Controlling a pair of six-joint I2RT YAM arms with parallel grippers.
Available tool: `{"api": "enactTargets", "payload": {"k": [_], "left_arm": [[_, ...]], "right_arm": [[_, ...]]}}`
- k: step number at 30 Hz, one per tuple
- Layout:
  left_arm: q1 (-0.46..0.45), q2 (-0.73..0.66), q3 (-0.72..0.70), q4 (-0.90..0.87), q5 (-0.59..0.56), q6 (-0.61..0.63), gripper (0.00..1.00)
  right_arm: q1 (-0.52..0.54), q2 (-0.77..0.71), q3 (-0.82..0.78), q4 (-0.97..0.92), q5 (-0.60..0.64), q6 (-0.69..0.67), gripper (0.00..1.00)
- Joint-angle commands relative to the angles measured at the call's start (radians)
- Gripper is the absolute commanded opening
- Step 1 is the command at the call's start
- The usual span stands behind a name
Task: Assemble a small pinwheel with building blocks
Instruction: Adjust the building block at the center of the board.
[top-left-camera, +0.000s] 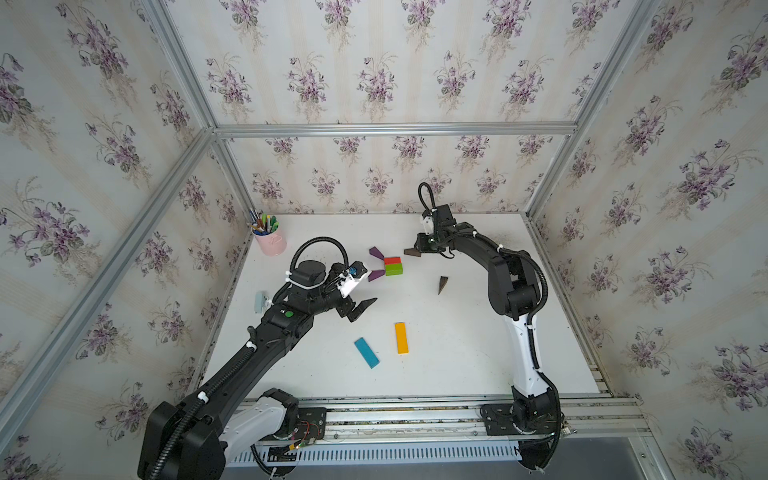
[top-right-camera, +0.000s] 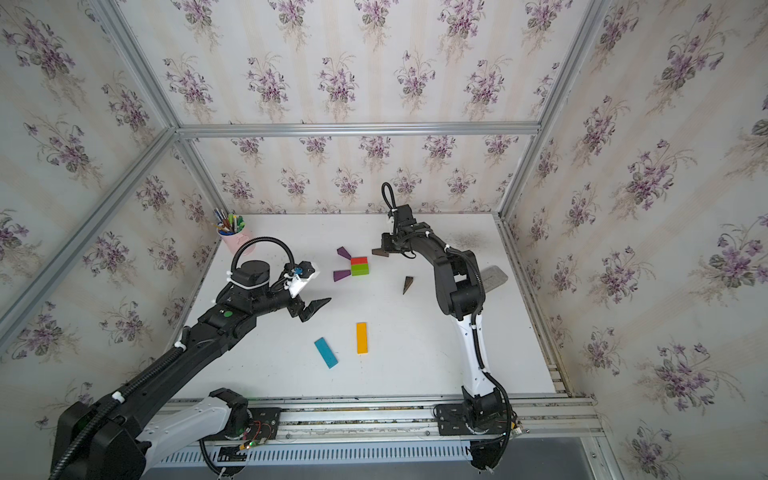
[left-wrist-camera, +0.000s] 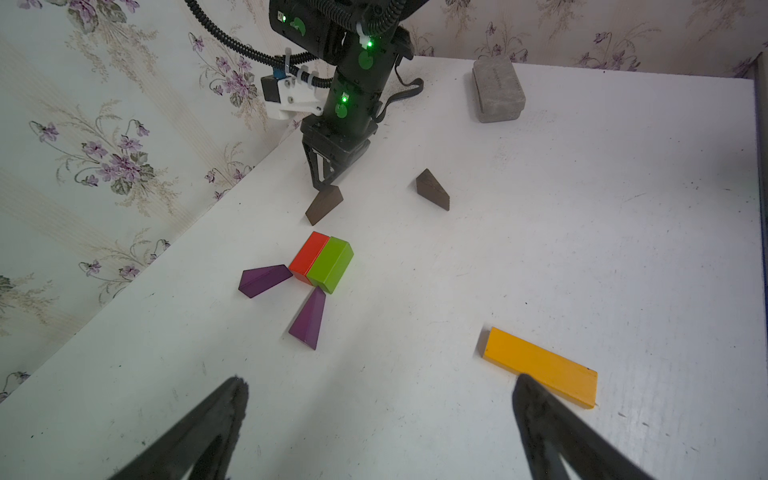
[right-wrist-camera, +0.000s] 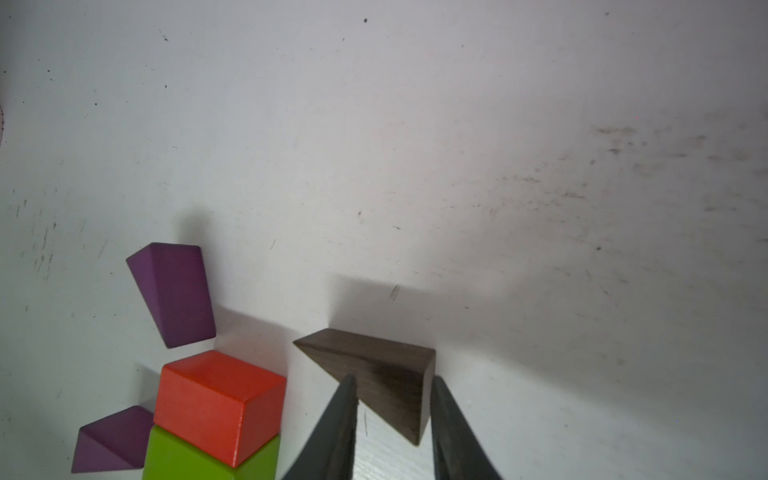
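Left end effector (top-left-camera: 362, 309) hangs spread wide. Right end effector (right-wrist-camera: 394, 379) pinches a brown wedge (right-wrist-camera: 370, 357) (just beside the red block (right-wrist-camera: 216, 395)).

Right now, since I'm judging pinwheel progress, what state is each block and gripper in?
red block, green block: side by side, touching.
far purple wedge, near purple wedge: tips toward those blocks.
right gripper: jaws shut on held brown wedge.
loose brown wedge: lying apart.
orange bar, blue bar: flat, unplaced.
left gripper: jaws open, empty.

Blocks scattered on a white counter (top-left-camera: 457, 365).
Red block (top-left-camera: 392, 260) touches green block (top-left-camera: 393, 270), purple wedges (top-left-camera: 376, 252) alongside; right claw (top-left-camera: 419, 250) pinches a brown wedge (top-left-camera: 411, 252); orange bar (top-left-camera: 401, 338) lies near blue bar (top-left-camera: 366, 352).
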Motion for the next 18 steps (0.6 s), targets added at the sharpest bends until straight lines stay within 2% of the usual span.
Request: {"api": "enactTargets", "payload": {"k": [1, 18], "left_arm": [[-0.001, -0.003, 0.005, 0.023, 0.013, -0.004, 1.00], [-0.002, -0.003, 0.005, 0.023, 0.013, 0.001, 1.00]], "right_arm": [[-0.001, 0.021, 0.022, 0.006, -0.016, 0.029, 0.31], [0.000, 0.038, 0.042, 0.007, -0.022, 0.024, 0.28]]}}
